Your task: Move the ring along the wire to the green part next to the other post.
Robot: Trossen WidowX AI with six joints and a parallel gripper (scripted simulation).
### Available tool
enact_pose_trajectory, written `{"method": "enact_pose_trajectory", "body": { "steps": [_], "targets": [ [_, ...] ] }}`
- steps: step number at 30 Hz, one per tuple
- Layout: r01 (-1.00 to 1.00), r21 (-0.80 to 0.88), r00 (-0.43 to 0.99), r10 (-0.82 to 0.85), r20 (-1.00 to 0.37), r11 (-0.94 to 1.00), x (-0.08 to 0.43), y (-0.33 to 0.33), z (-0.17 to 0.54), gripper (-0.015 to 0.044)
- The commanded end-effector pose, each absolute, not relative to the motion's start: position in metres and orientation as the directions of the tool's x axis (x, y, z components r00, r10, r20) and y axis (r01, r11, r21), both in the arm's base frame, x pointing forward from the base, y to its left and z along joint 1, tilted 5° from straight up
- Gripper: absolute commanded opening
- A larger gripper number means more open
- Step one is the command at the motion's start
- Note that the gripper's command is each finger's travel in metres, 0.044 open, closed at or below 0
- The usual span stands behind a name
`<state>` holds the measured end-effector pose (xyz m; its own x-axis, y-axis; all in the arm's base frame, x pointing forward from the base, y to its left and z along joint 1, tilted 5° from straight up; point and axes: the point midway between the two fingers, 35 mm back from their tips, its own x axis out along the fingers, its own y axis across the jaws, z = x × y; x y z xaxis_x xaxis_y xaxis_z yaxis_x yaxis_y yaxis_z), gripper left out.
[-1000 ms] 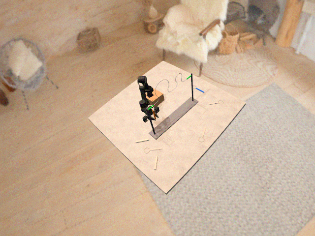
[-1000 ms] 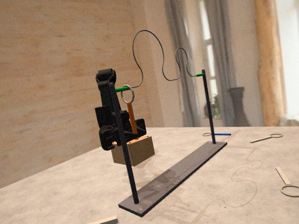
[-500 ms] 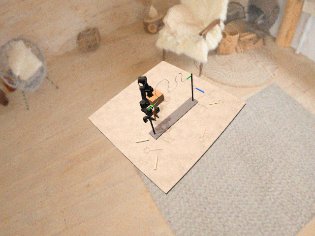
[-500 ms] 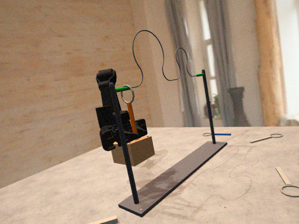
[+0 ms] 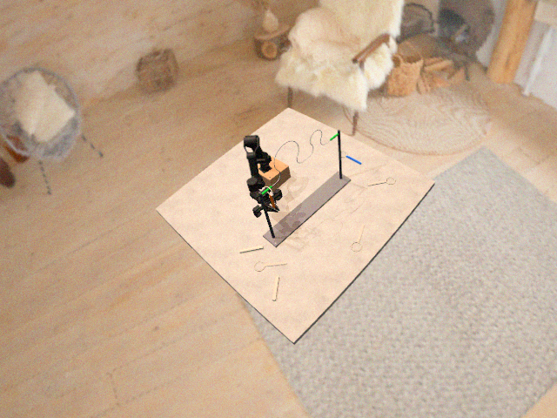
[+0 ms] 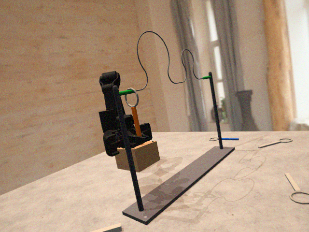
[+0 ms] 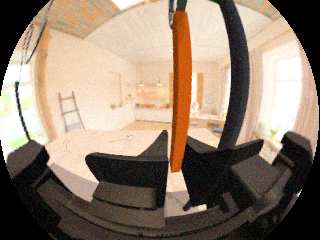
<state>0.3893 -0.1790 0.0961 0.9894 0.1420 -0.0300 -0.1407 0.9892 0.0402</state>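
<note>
The pale ring [image 6: 137,98] hangs around the near green part [image 5: 266,191] [image 6: 126,92], close to its inner end, beside the near post [image 5: 270,225] [image 6: 134,180] [image 7: 240,75]. Its orange handle [image 5: 271,201] [image 6: 135,121] [image 7: 181,90] points down, slightly tilted. My gripper [image 5: 273,208] [image 6: 141,136] [image 7: 169,133] is shut on the handle's lower end, with a finger close on each side. The thin grey wire [image 6: 169,60] rises in loops to the far green part [image 5: 334,137] [image 6: 206,77] at the far post [image 5: 339,157] [image 6: 216,112]. Whether the ring touches grey wire is too small to tell.
An orange-brown block [image 5: 275,167] [image 6: 147,157] stands behind the gripper. The grey base [image 5: 310,206] [image 6: 184,180] joins the posts. A blue-handled ring tool [image 5: 353,159] [image 6: 229,138] lies by the far post. Several pale sticks and ring tools lie on the table.
</note>
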Motion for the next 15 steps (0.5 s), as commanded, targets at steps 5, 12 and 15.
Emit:
{"method": "enact_pose_trajectory", "body": {
  "steps": [5,12,15],
  "targets": [
    [-0.141,0.040,0.989,0.142,-0.030,0.989,0.3893,-0.1790,0.0961,-0.0150],
    [-0.140,0.041,0.989,0.142,-0.030,0.989,0.3894,-0.1790,0.0974,-0.0150],
    [-0.139,0.043,0.990,0.140,-0.030,0.989,0.3897,-0.1791,0.1019,-0.0150]
  ]
}}
